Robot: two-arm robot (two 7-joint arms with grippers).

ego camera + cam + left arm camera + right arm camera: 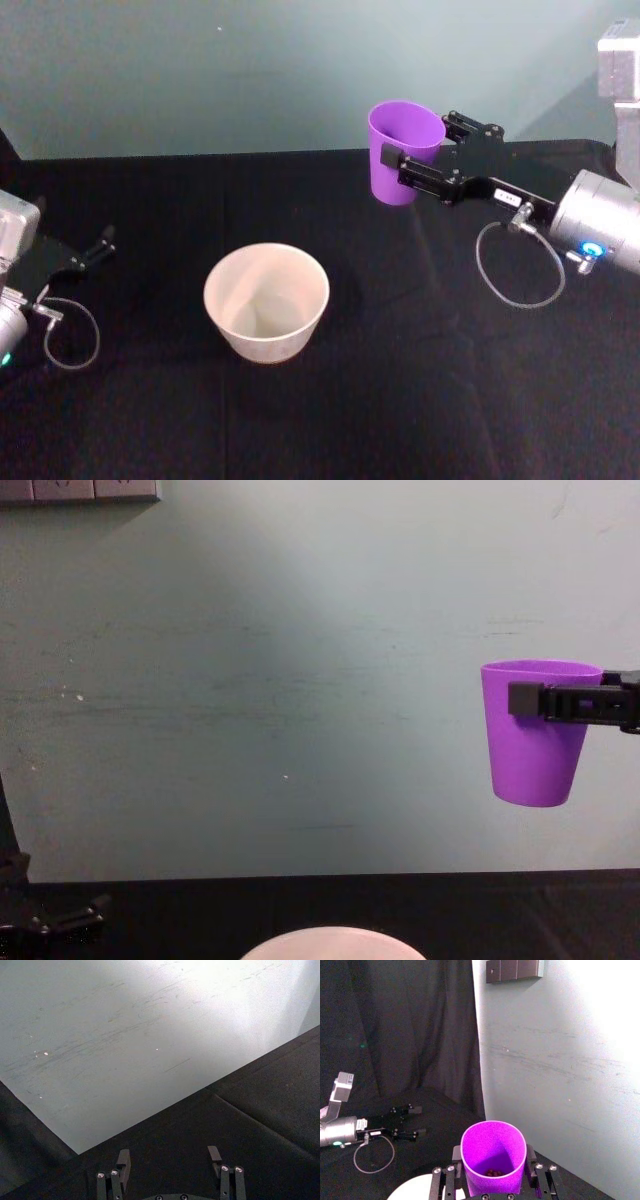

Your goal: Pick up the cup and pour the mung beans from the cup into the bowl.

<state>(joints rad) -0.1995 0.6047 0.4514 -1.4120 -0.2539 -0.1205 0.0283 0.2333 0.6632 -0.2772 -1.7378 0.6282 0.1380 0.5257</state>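
The right gripper (420, 138) pinches the purple cup (395, 185) just below its rim, one finger on each side. It holds the cup upright in the air, clear of the black table (400, 400), to the right of and beyond the white bowl (265, 342). The mung beans (492, 1173) lie at the cup's bottom. The left gripper (95, 250) rests low at the table's left edge, fingers spread, holding nothing.

head: high, facing down | chest: low, facing forward | share cup (400, 130)
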